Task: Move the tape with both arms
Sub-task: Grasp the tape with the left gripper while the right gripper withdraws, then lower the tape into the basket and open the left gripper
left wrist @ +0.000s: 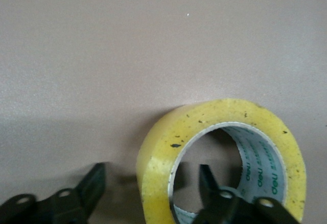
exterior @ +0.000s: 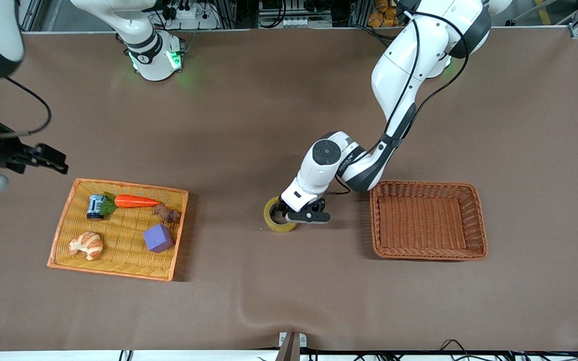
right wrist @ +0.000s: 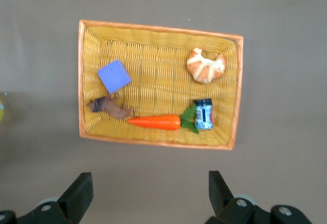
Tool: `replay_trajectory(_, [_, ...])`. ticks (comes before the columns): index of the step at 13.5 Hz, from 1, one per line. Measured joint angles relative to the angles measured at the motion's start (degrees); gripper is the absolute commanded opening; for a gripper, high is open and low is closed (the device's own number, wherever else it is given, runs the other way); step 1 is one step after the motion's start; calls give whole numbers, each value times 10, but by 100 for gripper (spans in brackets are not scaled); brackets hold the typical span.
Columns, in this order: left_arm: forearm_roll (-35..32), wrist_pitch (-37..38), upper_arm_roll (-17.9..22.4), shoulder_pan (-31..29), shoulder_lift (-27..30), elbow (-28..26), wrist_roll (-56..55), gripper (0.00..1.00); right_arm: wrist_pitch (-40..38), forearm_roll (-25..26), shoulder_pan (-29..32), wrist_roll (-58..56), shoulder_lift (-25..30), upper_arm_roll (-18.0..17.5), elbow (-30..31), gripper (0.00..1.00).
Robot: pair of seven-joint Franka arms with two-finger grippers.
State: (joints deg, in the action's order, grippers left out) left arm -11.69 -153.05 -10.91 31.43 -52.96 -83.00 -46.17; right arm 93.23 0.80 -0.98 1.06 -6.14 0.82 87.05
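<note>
Tape [exterior: 279, 221]: sits on the bare brown table [exterior: 269, 125], roughly mid-table, between the yellow tray [exterior: 118, 268] and the brown wicker basket [exterior: 428, 220]. Yellowish ring, pale core, lying tilted in the left wrist view [left wrist: 168, 152].
Left gripper [exterior: 289, 213]: down at the tape, fingers spread wide with one finger [left wrist: 208, 185] poking inside the ring and the other [left wrist: 91, 183] outside it, so the roll's wall is between them. Not clamped yet, there's a gap on the outer side.
Right gripper [exterior: 50, 159]: up in the air at the right arm's end of the table, just off the tray's edge nearest the bases, fingers [right wrist: 79, 193] wide apart and holding nothing. This arm's on the move.
Yellow tray: holds a carrot [exterior: 136, 201], a purple cube [exterior: 158, 238], a croissant [exterior: 87, 245], a small blue can [exterior: 95, 206] and a brown lumpy thing [exterior: 167, 213] I can't identify.
Brown wicker basket: toward the left arm's end, nothing in it.
</note>
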Motion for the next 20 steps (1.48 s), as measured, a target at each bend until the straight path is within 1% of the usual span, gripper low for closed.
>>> replay_trajectory(3, [-22, 0, 0, 2, 0, 4, 0, 0, -37, 0, 1, -3, 30, -1, 2, 100])
replay_trajectory(5, [-24, 1, 1, 1, 1, 5, 0, 0, -38, 0, 1, -4, 37, -1, 6, 100])
replay_trajectory(7, [-24, 21, 3, -3, 7, 7, 0, 0, -28, 1, 1, -4, 37, -2, 11, 100])
replay_trajectory(9, [-24, 74, 3, -11, 28, 13, 0, 0, -24, 1, 1, -4, 37, -2, 10, 100])
replay_trajectory(11, [-25, 120, 3, -27, 81, 1, 13, 0, -32, 1, 3, -4, 39, 0, 4, 100])
replay_trajectory(12, [-25, 131, 3, -39, 117, -22, 30, 0, -45, 1, 4, -4, 40, 4, -1, 100])
replay_trajectory(14, [-25, 142, 2, -78, 204, -100, 71, 0, -70, 1, 12, -4, 43, 13, -19, 100])
replay_trajectory(17, [-25, 147, -7, -159, 336, -263, 170, 0, -87, 1, 13, -4, 44, 10, -35, 100])
replay_trajectory(18, [-21, 147, -11, -188, 368, -306, 218, 0, -88, 1, 13, -4, 44, 9, -36, 100])
replay_trajectory(19, [-2, 147, -13, -217, 392, -338, 274, 0, -90, 1, 13, -5, 44, 8, -36, 100])
replay_trajectory(20, [35, 149, -14, -241, 407, -358, 332, 0, -93, 1, 13, -5, 46, 6, -36, 100])
